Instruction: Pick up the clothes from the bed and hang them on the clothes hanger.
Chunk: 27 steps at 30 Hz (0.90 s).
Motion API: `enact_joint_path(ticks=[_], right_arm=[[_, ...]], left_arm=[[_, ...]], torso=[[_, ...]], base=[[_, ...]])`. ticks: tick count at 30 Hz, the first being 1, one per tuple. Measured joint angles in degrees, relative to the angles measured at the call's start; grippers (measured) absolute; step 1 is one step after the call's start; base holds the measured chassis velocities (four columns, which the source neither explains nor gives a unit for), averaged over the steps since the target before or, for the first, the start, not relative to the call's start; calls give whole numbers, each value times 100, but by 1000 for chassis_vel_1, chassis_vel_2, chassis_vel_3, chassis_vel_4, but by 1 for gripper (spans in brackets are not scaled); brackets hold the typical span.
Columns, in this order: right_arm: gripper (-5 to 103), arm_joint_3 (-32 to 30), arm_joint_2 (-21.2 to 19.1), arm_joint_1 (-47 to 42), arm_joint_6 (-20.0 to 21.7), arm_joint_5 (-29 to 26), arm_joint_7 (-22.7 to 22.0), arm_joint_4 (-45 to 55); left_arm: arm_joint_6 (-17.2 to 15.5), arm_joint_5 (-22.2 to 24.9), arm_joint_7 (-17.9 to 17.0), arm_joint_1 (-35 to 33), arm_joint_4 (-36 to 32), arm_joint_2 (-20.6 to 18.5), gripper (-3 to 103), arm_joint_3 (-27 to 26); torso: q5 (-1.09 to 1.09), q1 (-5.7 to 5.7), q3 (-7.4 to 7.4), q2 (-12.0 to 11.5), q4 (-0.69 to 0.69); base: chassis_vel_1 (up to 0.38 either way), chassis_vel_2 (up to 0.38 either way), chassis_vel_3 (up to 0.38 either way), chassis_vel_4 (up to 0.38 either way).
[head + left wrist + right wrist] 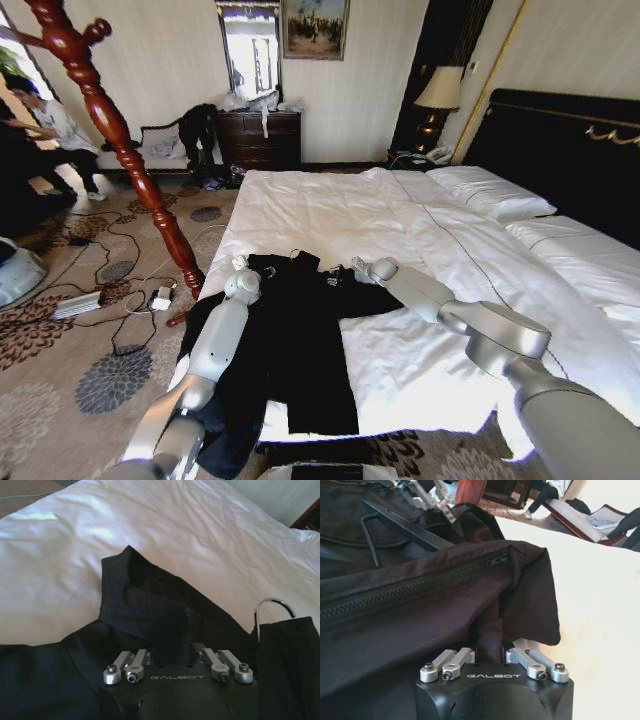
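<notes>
- The clothes, one black jacket, lie spread flat on the bed, at the corner of the bed nearest to the robot, with the lower part hanging over the bed's edge toward the floor.
- The clothes hanger lies on the jacket at its collar end. In the right wrist view, one thin black arm of it rests on the fabric above the zipper. In the left wrist view its metal hook rises just beside the collar.
- The left gripper is at the jacket's collar end, on the side nearer to the bed's outer edge. In its wrist view the fabric runs up between the finger linkages and the fingertips are apart, but I cannot tell if it is pinching the shoulder cloth.
- The right gripper is at the jacket's other shoulder, on the side toward the middle of the bed. A fold of black cloth enters between its linkages; the fingertips are a little apart.
- I judge that the two grippers are placed one at each shoulder so the jacket can be lifted evenly with the hanger inside it.
- A dark red wooden stand rises from the carpet just beside the bed's outer edge, near the jacket.
</notes>
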<state>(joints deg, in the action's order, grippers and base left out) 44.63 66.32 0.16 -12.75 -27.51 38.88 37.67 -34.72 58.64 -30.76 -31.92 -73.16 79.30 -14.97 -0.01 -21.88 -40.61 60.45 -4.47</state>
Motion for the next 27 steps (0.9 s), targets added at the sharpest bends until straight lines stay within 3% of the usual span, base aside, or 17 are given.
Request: enact_joint_path(ticks=[3, 5, 9, 16, 19, 27], right_arm=[[21, -10, -14, -8, -38, 7, 5, -38], [21, -11, -14, -8, -57, 10, 10, -59], [21, -12, -28, -6, -120, 22, 18, -124], [21, -26, -54, 10, -179, 36, -90, -232], [21, -56, -32, 12, -228, 32, -222, -358], [21, -89, -67, -4, -241, 30, -325, -346]], left_arm=[[14, 24, 11, -98, -142, -124, 22, -25], [17, 32, 18, -130, -180, -176, 22, -28], [51, 96, 94, -278, -408, -489, 2, -82], [106, 119, 273, -545, -855, -1037, 2, -94], [146, -53, 491, -783, -1192, -1469, 2, -23], [123, 33, 614, -979, -1786, -1885, 2, 175]], torso=[[1, 0, 0, 0, 1], [0, 0, 0, 0, 0], [0, 0, 0, 0, 1], [0, 0, 0, 0, 1], [0, 1, 0, 0, 3], [0, 1, 0, 1, 0]], base=[[0, 0, 0, 0], [0, 0, 0, 0], [0, 0, 0, 0], [0, 0, 0, 0], [0, 0, 0, 0], [0, 0, 0, 0]])
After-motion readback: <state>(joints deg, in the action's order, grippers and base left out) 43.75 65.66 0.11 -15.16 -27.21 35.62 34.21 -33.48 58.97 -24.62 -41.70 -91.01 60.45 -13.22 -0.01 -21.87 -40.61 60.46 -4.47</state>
